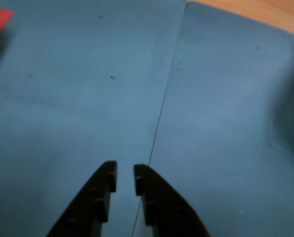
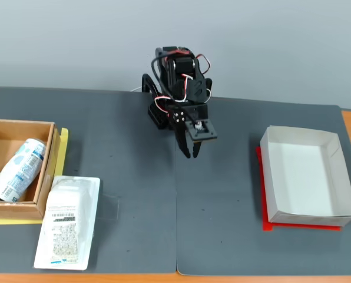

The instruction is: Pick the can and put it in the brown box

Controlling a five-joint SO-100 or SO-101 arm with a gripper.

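In the fixed view the can [image 2: 16, 168], white with a light-blue pattern, lies on its side inside the brown box [image 2: 49, 171] at the table's left edge. My gripper [image 2: 190, 154] hangs near the arm's base at the middle back of the table, far from the box and pointing down at the grey mat. The wrist view shows my gripper [image 1: 125, 177] over bare mat, its black fingers [image 1: 102, 190] drawn almost together with only a narrow slit and nothing between them. Neither can nor box appears in the wrist view.
A flat white wrapped package [image 2: 66, 221] with a barcode label lies just right of the box. A white paper tray [image 2: 305, 177] on a red sheet [image 2: 299, 225] stands at the right. A seam between two grey mats [image 1: 162, 113] runs under the gripper.
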